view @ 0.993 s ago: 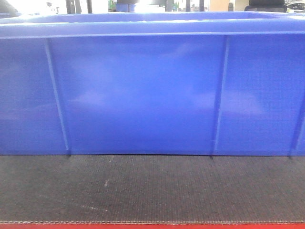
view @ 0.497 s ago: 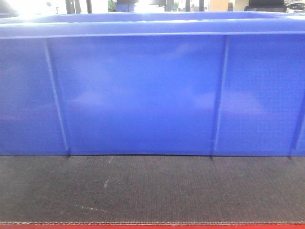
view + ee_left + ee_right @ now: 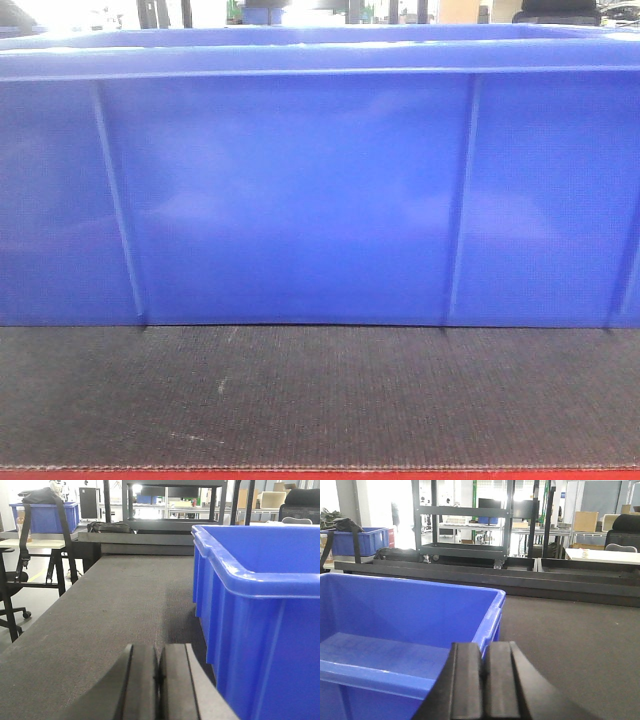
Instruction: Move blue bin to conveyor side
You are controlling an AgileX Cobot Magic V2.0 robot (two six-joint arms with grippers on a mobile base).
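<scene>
Sitting flat on the black woven belt (image 3: 320,395) is the big bright-blue plastic bin (image 3: 300,190), with thin ribs running up its shiny wall and a thick rim on top. In the front view its long wall fills almost the whole picture, and a strip of bare belt with a thin red edge (image 3: 320,474) lies in front of it.

My left gripper (image 3: 159,680) is low over the belt, just beside the bin's left end. Its two dark fingers are pressed tight together with nothing between them. The bin's corner and rim stand up to the right of it, apart from the fingers.

My right gripper (image 3: 483,682) is at the bin's other end, by the near right corner. Its fingers are pressed together too, holding nothing. I cannot tell if they touch the rim.

Inside, the bin shows a smooth blue floor and walls, and I see nothing lying in the part that shows.

Bare belt stretches away on both sides of the bin. Far behind are a black metal rack (image 3: 465,525), a smaller blue bin (image 3: 47,516) on a white table, and a black office chair (image 3: 9,592) off the left side.
</scene>
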